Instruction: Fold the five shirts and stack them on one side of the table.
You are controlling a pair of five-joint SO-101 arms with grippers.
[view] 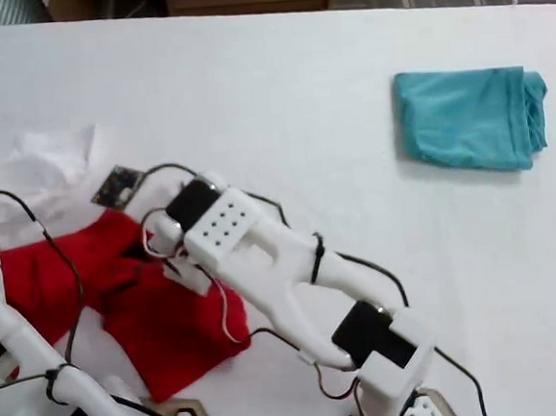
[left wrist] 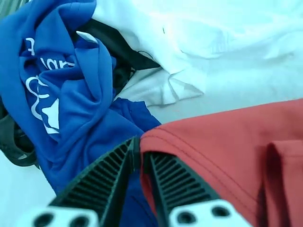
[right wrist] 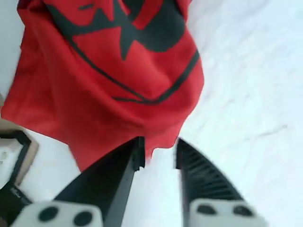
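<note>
While the red shirt (view: 163, 342) lies rumpled on the near left of the table (view: 298, 91), I have one gripper at each of two edges. The left gripper (left wrist: 140, 151) has its jaws drawn almost together at a hemmed corner. I judge the hem is pinched between them, though the cloth in the gap is hard to make out. The right gripper (right wrist: 158, 149) hangs over the opposite edge, below the shirt's black print, with its jaws apart and the hem lying just ahead of the tips.

A folded teal shirt (view: 464, 121) sits well apart on the far right, so I take that side as the stack. Behind the left gripper a blue shirt (left wrist: 61, 94), a white shirt (left wrist: 213, 42) and what looks like a black garment (left wrist: 118, 47) are heaped touching one another.

I expect the red shirt to be light, limp and easily bunched. It will sag between two holds and drag any fold along with it. The stitched hem is the firmest place to grip, so I would bite deep at the corners rather than nip a thin single layer that could slide out.
</note>
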